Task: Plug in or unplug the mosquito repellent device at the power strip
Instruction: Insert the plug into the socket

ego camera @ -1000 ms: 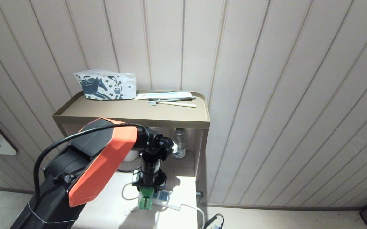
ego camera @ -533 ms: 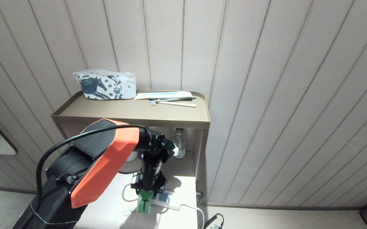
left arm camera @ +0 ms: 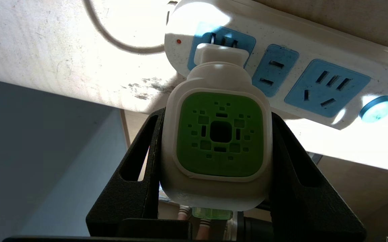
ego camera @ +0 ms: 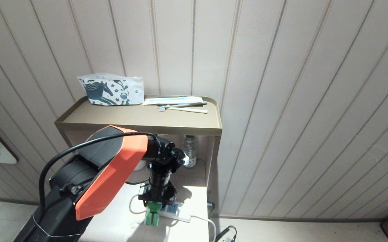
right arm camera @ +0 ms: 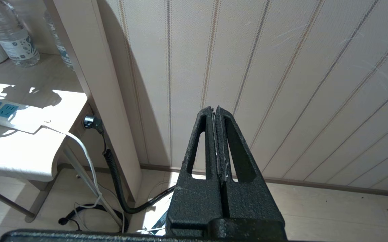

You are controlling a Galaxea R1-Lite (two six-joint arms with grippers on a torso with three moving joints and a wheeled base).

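Mosquito repellent device [left arm camera: 219,141] sits clamped in my left gripper [left arm camera: 217,151], plug against the power strip's [left arm camera: 314,64] end socket; right gripper [right arm camera: 216,117] pinched empty.

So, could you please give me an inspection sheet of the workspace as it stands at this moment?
Surface: pale table, sunlit, with dark scuff marks near the edge.
Job's things: mosquito repellent device with its plug at the end socket of the power strip; whether it is fully seated cannot be told.
Clutter: water bottle under the shelf; patterned pouch and toothbrushes on the shelf.
Grippers: left gripper clamped on the device's sides; right gripper shut, empty, off beside the table.
Cables: white cord dropping off the table edge; black coiled cable on the floor.
Surroundings: striped panelled wall.
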